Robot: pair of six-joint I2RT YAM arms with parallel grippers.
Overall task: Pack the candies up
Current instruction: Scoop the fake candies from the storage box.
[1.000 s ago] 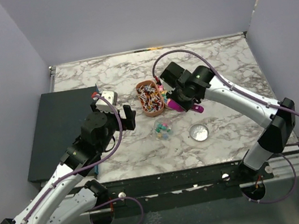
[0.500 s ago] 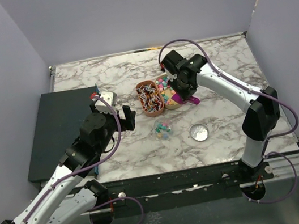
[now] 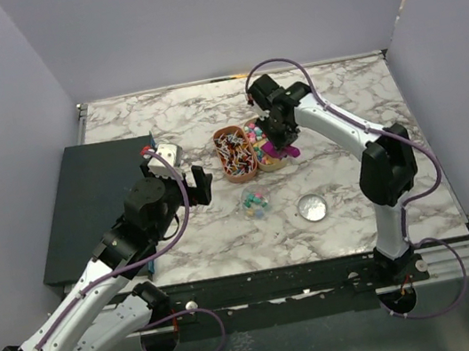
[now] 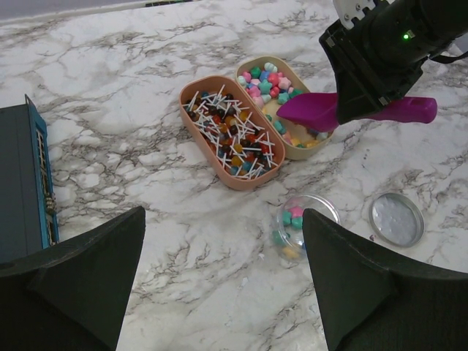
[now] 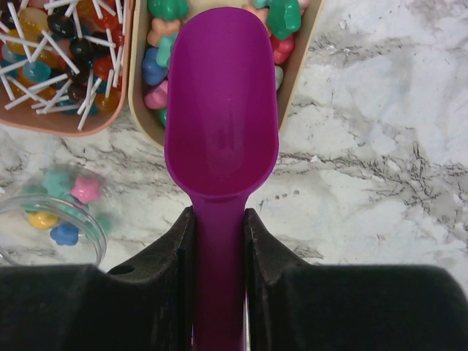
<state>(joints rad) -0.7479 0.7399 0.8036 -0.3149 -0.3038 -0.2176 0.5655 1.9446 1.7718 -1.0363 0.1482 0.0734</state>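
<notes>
One scoop (image 5: 221, 110), one jar (image 4: 322, 203), one lid (image 4: 397, 219), two trays (image 4: 200, 150) on the tabletop (image 4: 146, 190): my right fingers (image 5: 168, 256) pinch the purple scoop above the right tray (image 5: 137, 95) of bright pink, green, blue candies (image 4: 267, 77), left fingers (image 4: 80, 270) wide open, empty.

My scoop (image 5: 221, 110) hides some of the candies (image 5: 155, 69) in the candy tray (image 5: 139, 95), and its handle runs off the bottom edge between my right fingers (image 5: 157, 292). The clear cup (image 5: 44, 219) is blurred and cut by the left edge. My left fingers (image 4: 80, 285) are dark blurs, their bases cut off below. From above, the candies are too small to tell apart.
</notes>
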